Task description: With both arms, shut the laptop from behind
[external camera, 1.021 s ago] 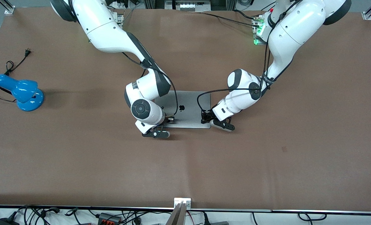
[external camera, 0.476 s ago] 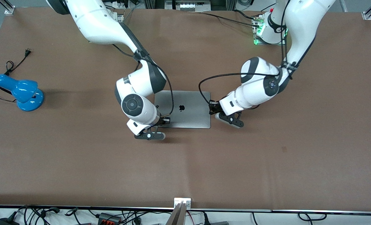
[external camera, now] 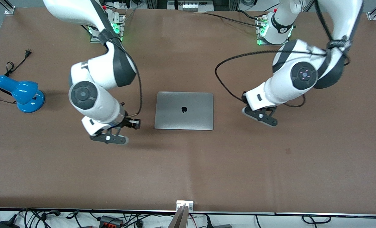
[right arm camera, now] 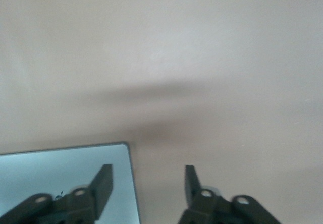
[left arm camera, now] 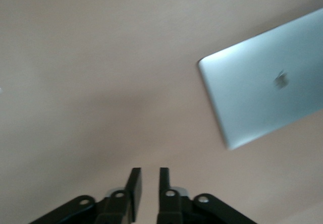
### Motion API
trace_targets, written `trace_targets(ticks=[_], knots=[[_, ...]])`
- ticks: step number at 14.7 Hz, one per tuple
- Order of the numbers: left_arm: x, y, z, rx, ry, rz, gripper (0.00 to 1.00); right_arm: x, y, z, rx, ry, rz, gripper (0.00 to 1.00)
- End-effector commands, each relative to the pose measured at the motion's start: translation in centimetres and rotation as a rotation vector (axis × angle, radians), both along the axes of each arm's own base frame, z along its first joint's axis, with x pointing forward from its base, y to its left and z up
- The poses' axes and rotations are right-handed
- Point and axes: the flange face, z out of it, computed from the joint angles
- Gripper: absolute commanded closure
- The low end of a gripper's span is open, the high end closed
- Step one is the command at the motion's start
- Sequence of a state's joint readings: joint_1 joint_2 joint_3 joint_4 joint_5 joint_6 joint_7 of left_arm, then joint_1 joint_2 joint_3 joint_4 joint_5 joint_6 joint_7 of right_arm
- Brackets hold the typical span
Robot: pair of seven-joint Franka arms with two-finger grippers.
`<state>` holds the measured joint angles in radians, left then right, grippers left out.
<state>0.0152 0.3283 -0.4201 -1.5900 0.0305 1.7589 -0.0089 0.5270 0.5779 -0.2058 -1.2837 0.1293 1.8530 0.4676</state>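
The silver-grey laptop [external camera: 184, 110] lies shut and flat at the table's middle, its lid with the black apple logo facing up. It also shows in the left wrist view [left arm camera: 267, 98] and the right wrist view [right arm camera: 50, 171]. My right gripper [external camera: 136, 123] hangs open and empty over bare table beside the laptop's edge toward the right arm's end. In the right wrist view my right gripper [right arm camera: 149, 176] has its jaws wide apart. My left gripper [external camera: 245, 101] hangs over bare table off the laptop's edge toward the left arm's end. In the left wrist view my left gripper [left arm camera: 150, 176] holds nothing, its jaws a narrow gap apart.
A blue desk lamp [external camera: 20, 93] lies with its black cord [external camera: 15, 65] near the right arm's end of the table. The brown table [external camera: 188, 164] stretches wide nearer the front camera. Cables and power strips lie along its front edge.
Both grippers have lifted off the laptop's lid and swung outward, the right toward its own end and the left toward its own. The laptop stays shut and has not moved.
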Motion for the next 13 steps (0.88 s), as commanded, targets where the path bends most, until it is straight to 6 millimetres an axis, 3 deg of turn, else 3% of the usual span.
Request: trace_targets(ticks=[1,3,5,7,9,12,13], knots=[[1.0,3.1,5.1,0.065,0.03,0.016,0.0,-0.2,-3.0,3.2,0.007,-0.008,-0.015,0.0],[0.9,4.4,6.9,0.074,0.049,0.031,0.0,0.1,-6.4,5.3,0.012,0.002,-0.029,0.0],[0.8,7.1,10.2,0.076,0.021,0.084,0.0,0.6,-10.5,8.6,0.034,-0.044,-0.009,0.0],[-0.2,10.1,12.4,0.06,0.009,0.118,0.0,0.6,-13.7,10.2,0.039,-0.044,0.041,0.0],[-0.5,10.1,12.3,0.072,0.036,0.127,0.0,0.9,-16.6,10.6,0.041,-0.05,0.061,0.0],[-0.3,10.9,12.3,0.077,0.033,0.133,0.0,0.5,-19.0,12.1,0.057,-0.05,0.037,0.0],[-0.1,11.4,12.4,0.074,0.017,0.145,0.0,0.1,-20.7,13.8,0.062,-0.059,0.018,0.0]])
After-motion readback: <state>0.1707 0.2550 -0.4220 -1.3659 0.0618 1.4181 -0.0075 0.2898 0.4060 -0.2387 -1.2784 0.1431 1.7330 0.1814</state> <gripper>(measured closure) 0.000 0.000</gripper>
